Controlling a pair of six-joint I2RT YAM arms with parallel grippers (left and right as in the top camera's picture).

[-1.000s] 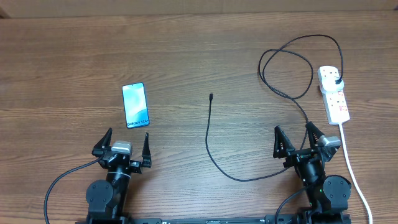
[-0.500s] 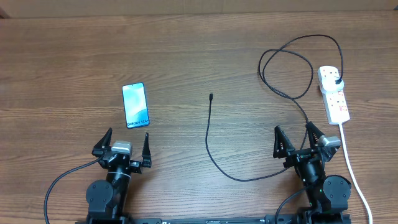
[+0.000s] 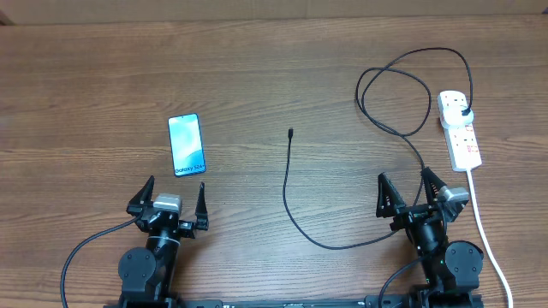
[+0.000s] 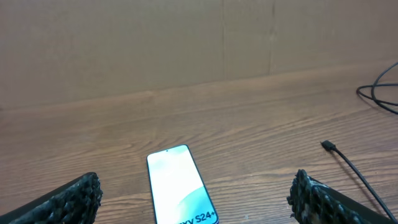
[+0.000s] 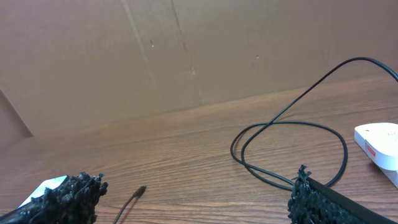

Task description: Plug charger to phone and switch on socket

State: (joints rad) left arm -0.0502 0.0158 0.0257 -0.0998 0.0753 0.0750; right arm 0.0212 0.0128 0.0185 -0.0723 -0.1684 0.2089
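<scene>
The black two-finger left gripper (image 3: 175,184) stands wide open and empty at the near table edge. The right gripper (image 3: 403,175) is spread just as wide and holds nothing. Neither has shifted since half a second ago, nor has anything on the brown wooden table (image 3: 257,60).

Just beyond the left gripper, the slim rectangular phone (image 3: 187,145) lies flat with its blue-teal screen lit. The long thin black charger cable (image 3: 286,184) curves from mid-table past the right gripper and loops. Its black plug sits in the white elongated power strip socket (image 3: 465,141) at far right. The cable's small plug tip (image 3: 291,133) lies free, well apart from the phone.
</scene>
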